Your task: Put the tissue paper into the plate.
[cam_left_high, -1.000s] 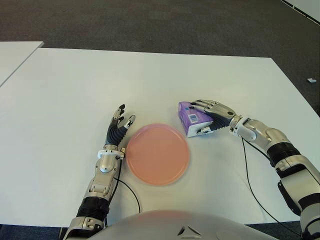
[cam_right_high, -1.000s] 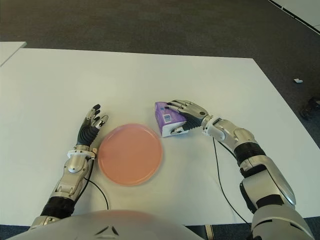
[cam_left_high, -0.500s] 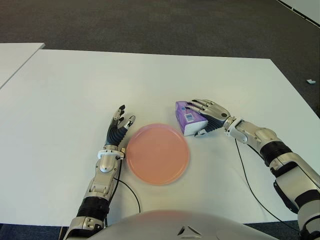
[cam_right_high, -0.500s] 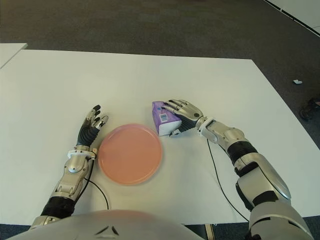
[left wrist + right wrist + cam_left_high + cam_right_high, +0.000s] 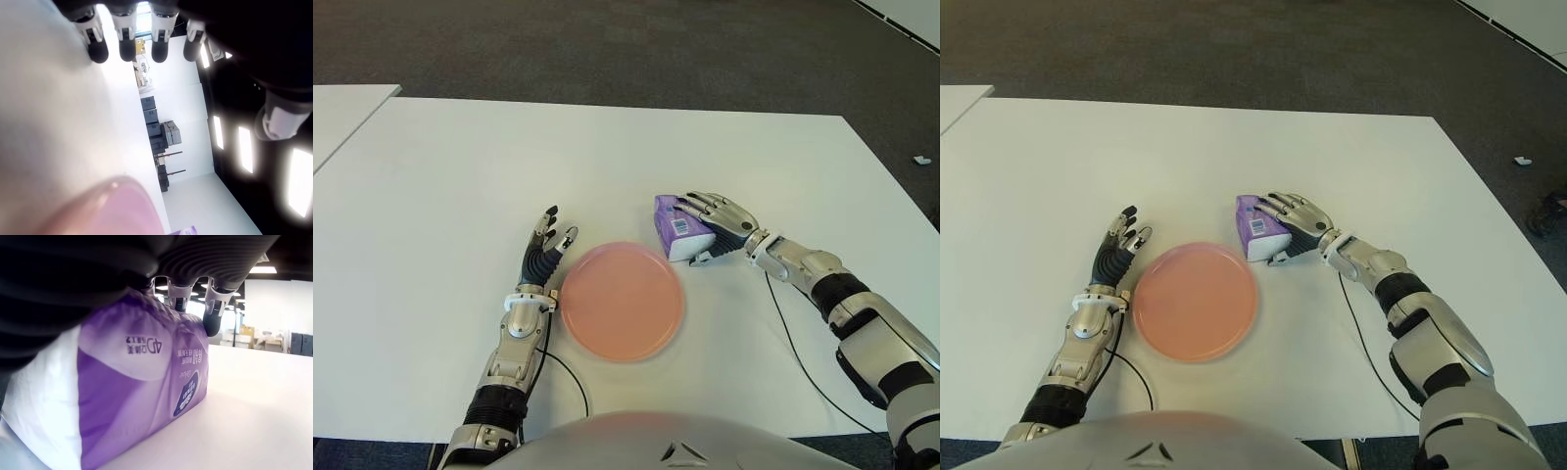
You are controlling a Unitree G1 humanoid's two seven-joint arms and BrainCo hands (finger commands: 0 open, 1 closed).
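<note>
Surface: white table (image 5: 460, 176) with dark carpet beyond its far edge; a second white table edge shows at far left.
Plate: pink round plate (image 5: 622, 301) near the middle of the table, nothing in it.
Tissue paper: purple-and-white soft tissue pack (image 5: 678, 227), just beyond the plate's far right rim, close beside it but outside it. In the right wrist view its base appears to sit on the table, though the contact line is hard to read.
Look of the pack: glossy plastic wrap, purple with a white end panel, a small printed label on top, slightly puffy.
Right hand: right hand (image 5: 722, 224) lies over the pack from the right, fingers (image 5: 215, 308) draped across its top but still open, not yet holding the pack.
Left hand: left hand (image 5: 546, 257) shows just left of the plate, fingers straight and relaxed, holding nothing.
Progress: grasp not yet made; the pack is not yet in the plate.
Left to do: grasp the pack, lift or slide it a short way left and near, over the rim, then let go.
</note>
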